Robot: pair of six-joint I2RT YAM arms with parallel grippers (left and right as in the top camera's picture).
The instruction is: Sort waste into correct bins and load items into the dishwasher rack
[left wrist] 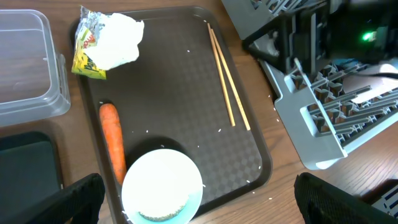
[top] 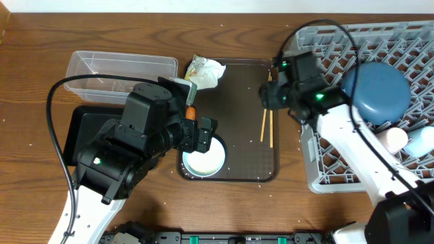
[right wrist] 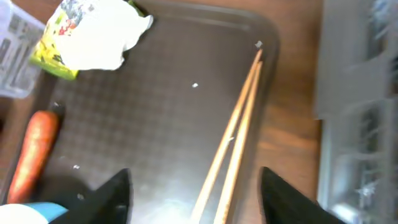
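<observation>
Right jaws spread — chopsticks [right wrist: 231, 149] below, carrot [left wrist: 112, 143] beside white bowl [left wrist: 163, 185]

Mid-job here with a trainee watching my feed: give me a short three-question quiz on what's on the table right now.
1. True or false: the chopsticks and the carrot both lie on the brown tray, apart from each other.
2. Where is the dark-blue bowl? A) in the rack B) on the brown tray C) beside the carrot
3. Fill in: the jaws of the left gripper stand ___, with nothing held.

Key: 1 true; 2 A; 3 open.
</observation>
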